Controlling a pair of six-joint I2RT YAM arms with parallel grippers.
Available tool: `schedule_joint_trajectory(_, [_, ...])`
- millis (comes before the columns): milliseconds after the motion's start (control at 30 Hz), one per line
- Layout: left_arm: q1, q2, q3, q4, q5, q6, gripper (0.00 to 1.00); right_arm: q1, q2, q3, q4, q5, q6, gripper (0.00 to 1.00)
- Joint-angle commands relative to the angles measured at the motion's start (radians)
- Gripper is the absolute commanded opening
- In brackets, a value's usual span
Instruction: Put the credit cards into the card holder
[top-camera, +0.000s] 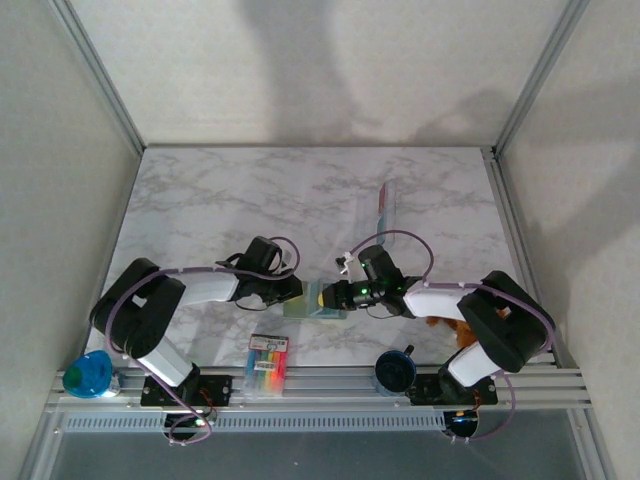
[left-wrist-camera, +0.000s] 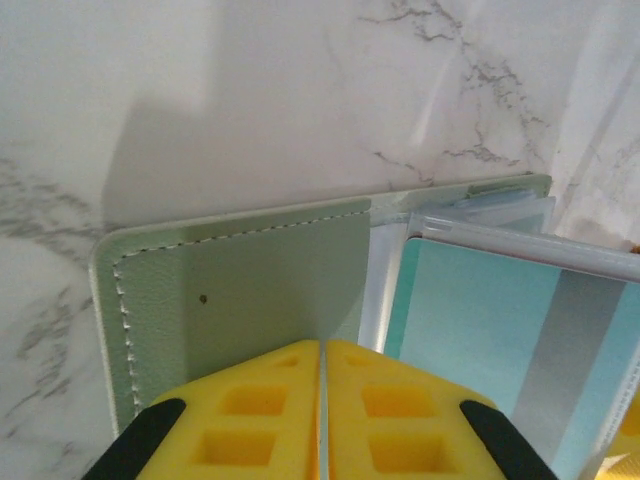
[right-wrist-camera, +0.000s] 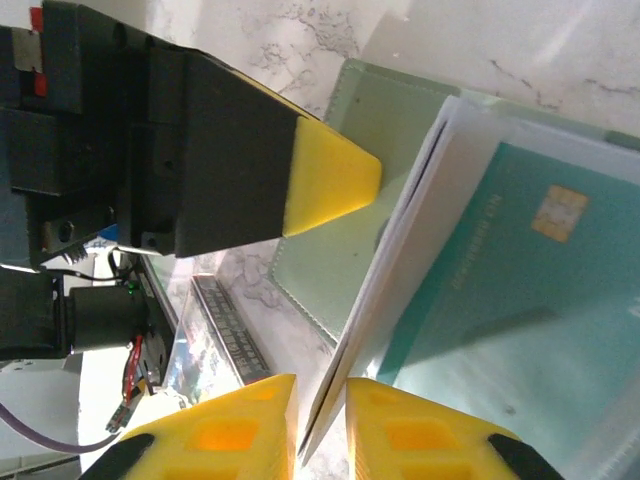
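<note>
Top view: grey-green folding card holder (top-camera: 312, 308) lies open on white marbled table (top-camera: 230, 205), near edge, centre, btwn the two arms. Partly covered by both pincers; about half of it shows, pale green-teal. Orange thing (top-camera: 447, 325) behind right arm, half hidden, can't ID.

Left pincer (left-wrist-camera: 320, 400): yellow fingers together, hairline slit btwn them, tips pressed on the card holder's grey-green cover. Cover runs under them, so its near part is hidden. White stitching follows the cover's rounded corner; one small dark speck on it.

Right pincer (right-wrist-camera: 320, 430): fingers close together, either side of the edges of the holder's clear plastic sleeves, which tilt up off the cover. Seems inside a sleeve: teal-blue credit card (right-wrist-camera: 500, 260) w/ gold chip, cut off by frame at right. Grey stripe across it in left wrist view. Lettering too blurred to read.

Pack of multicoloured markers (top-camera: 266, 362) lies nearer the arm bases, apart from holder.
</note>
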Motion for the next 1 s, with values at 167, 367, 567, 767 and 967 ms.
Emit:
schedule_joint_trajectory(167, [0.006,0.067,-0.026,0.011,0.006,0.030,0.10,0.010,0.030,0.035,0.069,-0.029,0.027,0.19])
schedule_joint_trajectory(367, [0.011,0.064,-0.029,0.009,0.007,0.035,0.09,0.009,0.046,0.035,0.077,-0.028,0.032,0.17])
schedule_joint_trajectory(567, [0.011,0.064,-0.031,0.011,0.011,0.036,0.09,0.010,0.040,0.030,0.081,-0.020,0.034,0.24])
schedule_joint_trajectory(767, [0.011,0.060,-0.032,0.013,0.012,0.035,0.09,0.010,0.033,0.025,0.076,-0.002,0.035,0.29])
schedule_joint_trajectory(967, [0.011,0.045,-0.031,0.023,0.032,0.030,0.09,0.032,0.028,0.039,0.014,0.036,0.014,0.31])
